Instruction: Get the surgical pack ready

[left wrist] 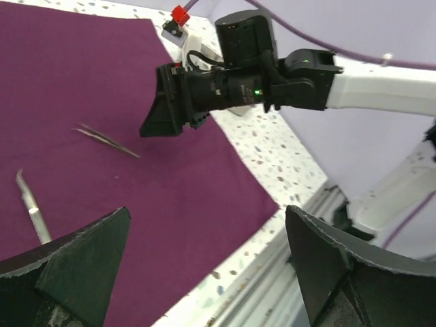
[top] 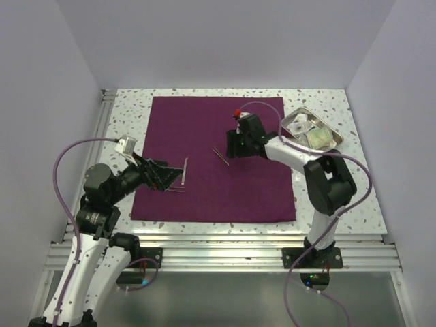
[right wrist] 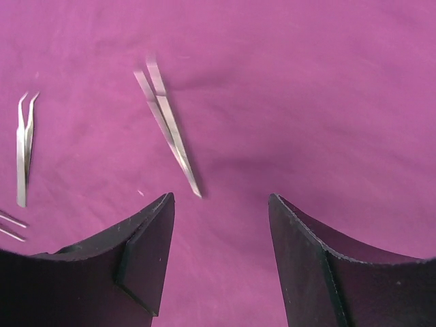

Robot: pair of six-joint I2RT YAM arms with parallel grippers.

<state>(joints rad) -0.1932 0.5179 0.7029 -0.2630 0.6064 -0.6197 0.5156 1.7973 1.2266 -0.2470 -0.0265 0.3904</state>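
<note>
Pack: the deep plum-purple woven cloth (top: 218,194) lies spread as one flat square sheet in the middle of the white speckled desk (top: 129,109), unfolded.
On the cloth: a straight pair of steel tweezers (right wrist: 167,129) near the centre; a curved-tip steel pair (top: 184,170) and a third thin pair (top: 176,190) towards the left side.
Right hand: the black two-finger right hand (right wrist: 219,204) hovers over the cloth centre just beside the straight tweezers, partly released, grasping nothing.
Left hand: the black left hand (top: 158,175) is raised high at the cloth's left side, fully released and empty.
Risk, instruments: in my judgement, folding from here can tip or trap the loose tweezers; a fingertip that catches one would flick it off the sheet.
Risk, cloth: a pinch that takes too little fabric may slip, and one that drags may wrinkle or skew the sheet.
Risk, arms: both hands work over the same sheet, so crossing reaches could collide.
Edges: the near hem lies close to the silver aluminium rail (top: 218,248); the right hem is near the shiny metal tray of packets (top: 287,122).
Open room: bare desk shows along the far and left hems; walls close in on three sides.
</note>
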